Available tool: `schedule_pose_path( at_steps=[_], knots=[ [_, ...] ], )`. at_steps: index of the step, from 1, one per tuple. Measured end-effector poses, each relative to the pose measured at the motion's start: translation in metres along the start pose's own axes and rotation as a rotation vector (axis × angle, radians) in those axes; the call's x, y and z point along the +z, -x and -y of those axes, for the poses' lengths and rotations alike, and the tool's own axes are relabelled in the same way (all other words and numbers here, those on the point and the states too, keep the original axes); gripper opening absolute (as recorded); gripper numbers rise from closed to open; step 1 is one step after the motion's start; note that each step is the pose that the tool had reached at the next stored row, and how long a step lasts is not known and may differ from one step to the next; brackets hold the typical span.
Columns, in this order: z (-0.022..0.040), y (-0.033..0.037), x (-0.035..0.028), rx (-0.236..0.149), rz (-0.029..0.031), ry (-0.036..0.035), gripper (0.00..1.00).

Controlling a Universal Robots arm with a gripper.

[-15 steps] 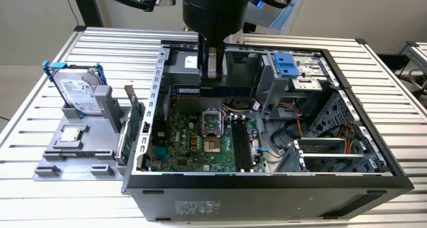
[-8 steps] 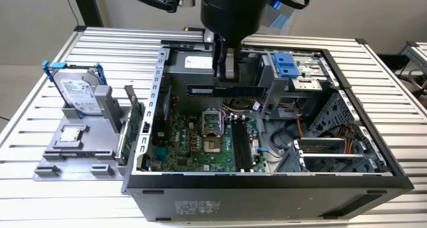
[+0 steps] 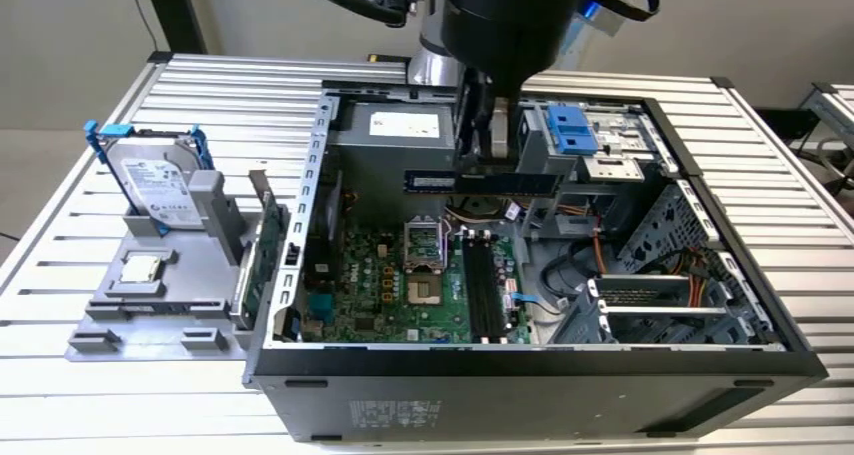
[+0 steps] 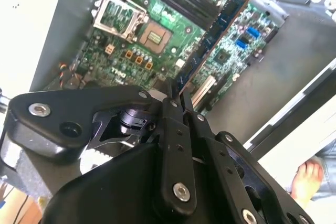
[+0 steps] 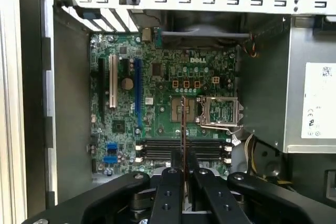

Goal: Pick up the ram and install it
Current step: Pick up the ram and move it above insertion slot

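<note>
Three spare parts sit on the counter (image 3: 134, 415) at the exterior view's left: a hard drive (image 3: 158, 180), a CPU and a card (image 3: 267, 237). None belongs to this step, and all are well apart from the work.

To their right lies the open case (image 3: 534, 363), with the motherboard (image 3: 387, 285) on its floor. The slots (image 3: 483, 290) run near to far on the board's right side and appear vacant.

The gripper (image 3: 483, 160) reaches down into the far part of the case. It is closed on the ram (image 3: 483, 182), holding the middle of the upper edge. In the first wrist view the ram (image 5: 182, 124) shows edge-on, centred in the gripper (image 5: 182, 167). The ram hangs level above the motherboard, clear of the slots. It appears to lie left to right, across the slots' run.

Recommended practice for this step:

1. Keep the grip centred so that neither end droops.
2. Bring the long edge parallel to one slot, directly above it, before any descent.
3. Match the edge notch to the slot key. Neither can be made out here.
4. Confirm that the end latches (image 5: 137, 148) are open. Their position cannot be told.
5. Apply force straight down. A tilted ram is likely to bind.
</note>
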State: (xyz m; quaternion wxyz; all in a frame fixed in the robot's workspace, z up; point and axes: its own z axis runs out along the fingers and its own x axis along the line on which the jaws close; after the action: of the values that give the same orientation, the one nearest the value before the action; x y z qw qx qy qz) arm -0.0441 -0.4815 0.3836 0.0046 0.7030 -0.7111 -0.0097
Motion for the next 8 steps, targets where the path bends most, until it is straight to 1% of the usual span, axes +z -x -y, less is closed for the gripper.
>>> schedule_pose_path(
  at_steps=[8],
  knots=[
    [0.0252,0.0003,-0.0005,0.0,0.0,0.0,0.0]
  ],
)
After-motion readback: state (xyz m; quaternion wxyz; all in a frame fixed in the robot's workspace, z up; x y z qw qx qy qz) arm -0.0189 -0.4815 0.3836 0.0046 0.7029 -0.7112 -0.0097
